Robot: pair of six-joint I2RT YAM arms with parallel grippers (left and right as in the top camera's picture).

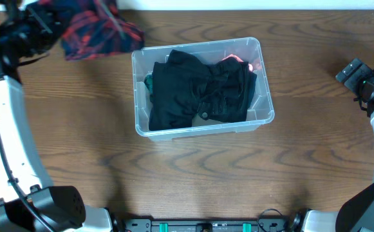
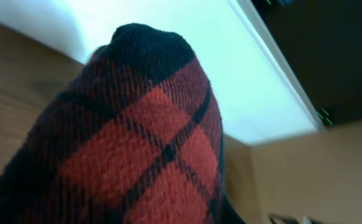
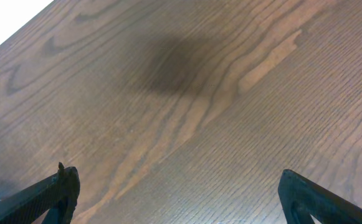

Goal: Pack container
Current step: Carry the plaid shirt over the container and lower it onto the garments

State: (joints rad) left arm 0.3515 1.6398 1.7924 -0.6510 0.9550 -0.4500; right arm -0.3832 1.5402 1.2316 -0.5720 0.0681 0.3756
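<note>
The container sits mid-table, slightly askew, with its long sides running left to right. It lies between your two grippers, nearer the left one. A bundle of black clothing fills most of it and bulges up to about rim level. A bit of pink fabric shows at the far right corner, and a sliver of teal shows against the left wall. The near right corner inside has a small open patch of floor. All four rims show clear of any cloth.

Your left gripper is at the far left corner of the table, right by the back edge. The red and black plaid cloth hangs from its front, reaching toward the container's far left corner and stopping just short of it. In the left wrist view the plaid cloth covers much of the picture, fingers included, but that gripper is clamped on it.

Your right gripper is well to the right of the container, near the right edge of the table. In its wrist view the fingertips stand wide apart with only bare wood between them. There is open wood between this gripper and the container, and along the whole near side
</note>
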